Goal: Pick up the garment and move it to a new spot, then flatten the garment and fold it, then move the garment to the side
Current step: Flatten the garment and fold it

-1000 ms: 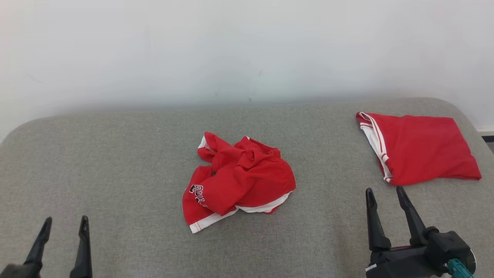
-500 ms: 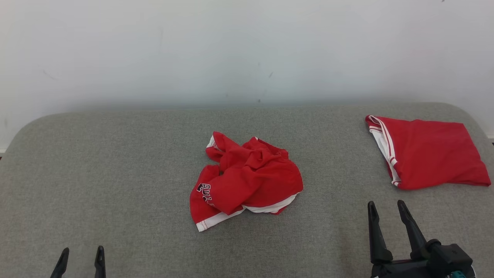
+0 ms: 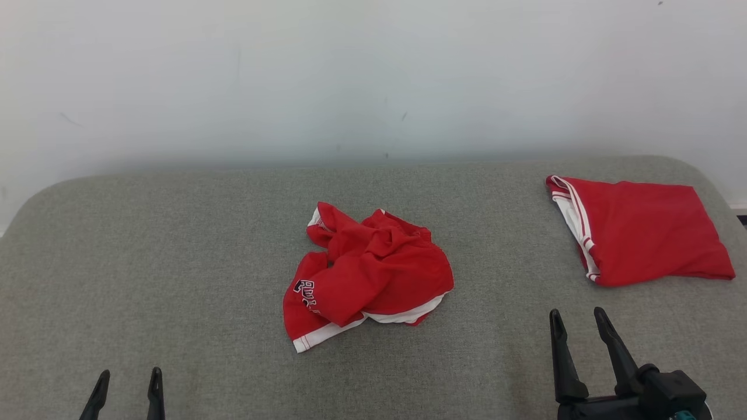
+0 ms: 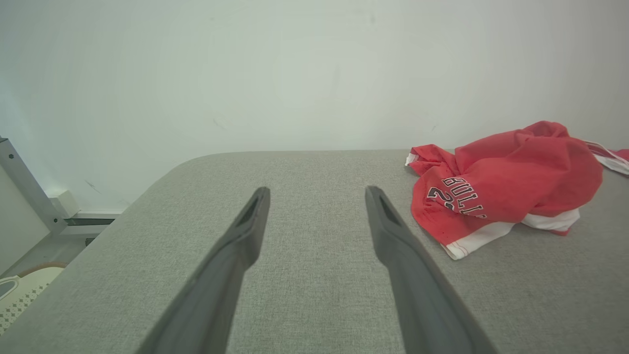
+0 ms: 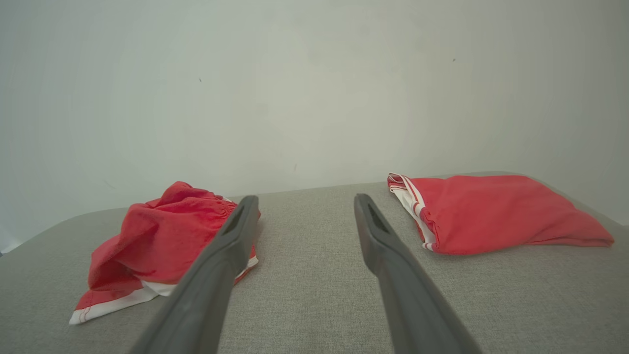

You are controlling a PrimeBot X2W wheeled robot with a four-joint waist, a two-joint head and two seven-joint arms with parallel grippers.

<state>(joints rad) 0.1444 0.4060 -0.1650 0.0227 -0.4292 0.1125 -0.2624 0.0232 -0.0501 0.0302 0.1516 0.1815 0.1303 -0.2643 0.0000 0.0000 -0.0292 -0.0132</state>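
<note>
Nearest the robot, the left gripper [image 3: 130,374] pokes up at the lower left of the head view. Only the tips of its two dark fingers [image 3: 155,385] show there. In the left wrist view the same gripper [image 4: 318,191] has its fingers spread apart with bare fabric between them, grasping nothing. At the lower right, the right gripper [image 3: 576,314] reaches a little further up. Its fingers [image 5: 231,246] are likewise released and parted above the surface, with nothing between them.

Both hover over a grey fabric-covered counter [image 3: 175,262] with rounded corners.

Further out, near the middle of the counter, lies the crumpled red sports garment [image 3: 373,274]. It is bunched into a heap, with a white hem showing along its near edge and dark-outlined white lettering on the side toward the left gripper. It sits apart from both grippers, ahead and to the right in the left wrist view [image 4: 511,182] and ahead and to the left in the right wrist view [image 5: 157,236].

Beyond the right gripper, toward the far right corner, a folded red garment [image 3: 642,233] lies flat, with white-and-red striped trim along its left edge. It is well apart from the crumpled one.

Behind the counter stands a plain pale wall [image 3: 350,76]. In the left wrist view a grey metal post [image 4: 19,182] leans against it at the far left.
</note>
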